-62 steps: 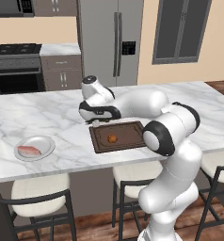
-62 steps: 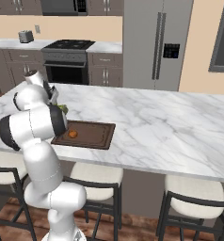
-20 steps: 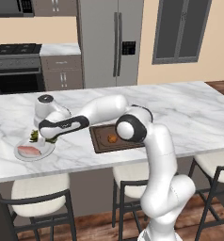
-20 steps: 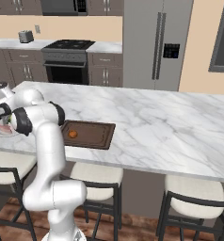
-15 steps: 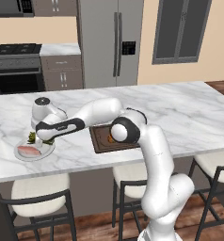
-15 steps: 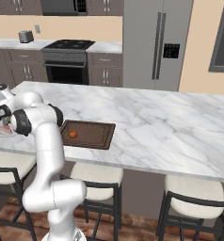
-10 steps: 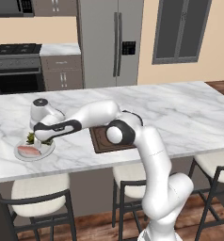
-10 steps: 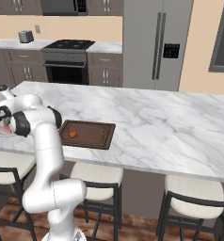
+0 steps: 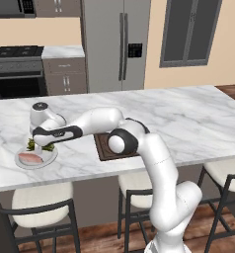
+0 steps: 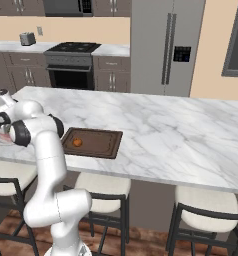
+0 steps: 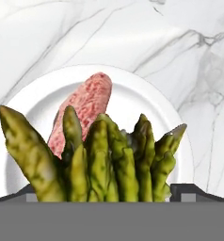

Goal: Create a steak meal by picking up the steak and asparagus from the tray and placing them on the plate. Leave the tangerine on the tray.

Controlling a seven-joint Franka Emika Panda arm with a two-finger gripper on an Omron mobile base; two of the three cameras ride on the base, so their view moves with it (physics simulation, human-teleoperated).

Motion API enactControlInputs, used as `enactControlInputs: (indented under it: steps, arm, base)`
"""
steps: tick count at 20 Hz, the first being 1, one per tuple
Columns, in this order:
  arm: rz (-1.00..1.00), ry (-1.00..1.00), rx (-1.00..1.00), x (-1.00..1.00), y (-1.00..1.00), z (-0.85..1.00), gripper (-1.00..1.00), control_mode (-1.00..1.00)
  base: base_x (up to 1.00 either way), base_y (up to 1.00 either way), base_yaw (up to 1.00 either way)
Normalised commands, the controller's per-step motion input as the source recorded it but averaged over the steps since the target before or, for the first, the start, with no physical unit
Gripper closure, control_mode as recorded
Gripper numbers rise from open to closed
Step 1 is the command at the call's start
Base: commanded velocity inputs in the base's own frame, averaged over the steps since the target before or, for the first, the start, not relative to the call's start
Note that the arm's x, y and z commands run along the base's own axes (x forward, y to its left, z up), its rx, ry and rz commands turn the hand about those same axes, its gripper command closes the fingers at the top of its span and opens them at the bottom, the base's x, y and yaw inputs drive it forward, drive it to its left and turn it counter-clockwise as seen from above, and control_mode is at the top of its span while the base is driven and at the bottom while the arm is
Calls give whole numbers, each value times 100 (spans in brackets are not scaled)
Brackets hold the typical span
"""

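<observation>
Jaws closed, gripper (image 9: 40, 146) holds asparagus (image 11: 104, 160) just over the plate (image 11: 147, 101) beside steak (image 11: 83, 106); release and lift clear next.

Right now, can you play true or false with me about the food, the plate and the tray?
1. The steak lies on the plate. True.
2. The tangerine sits on the plate. False: it is on the tray, and it is the one food there.
3. The asparagus is over the plate, right in front of the tool. True.
4. The tool hangs above the tray. False: it is at the plate, off to one side of the tray on the marble counter.
5. The tray and the plate touch each other. False: bare counter lies between them.
</observation>
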Motion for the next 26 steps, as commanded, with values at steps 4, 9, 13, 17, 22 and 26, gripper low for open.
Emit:
enactControlInputs:
  steps: [4, 9, 13, 17, 22, 26]
  arm:
    - [1, -2, 0, 6, 17, 0, -100, -100]
    - [1, -5, 0, 20, 19, -5, -100, -100]
    - [1, -7, 0, 22, 5, -11, -100, -100]
    - [1, -4, 0, 3, 0, -3, -100, -100]
    - [2, -1, 0, -3, 0, 1, -100, -100]
    - [0, 0, 0, -42, -7, 15, -100, -100]
  base:
    - [0, 0, 0]
    - [0, 0, 0]
    - [0, 0, 0]
    - [0, 0, 0]
    - [0, 0, 0]
    - [0, 0, 0]
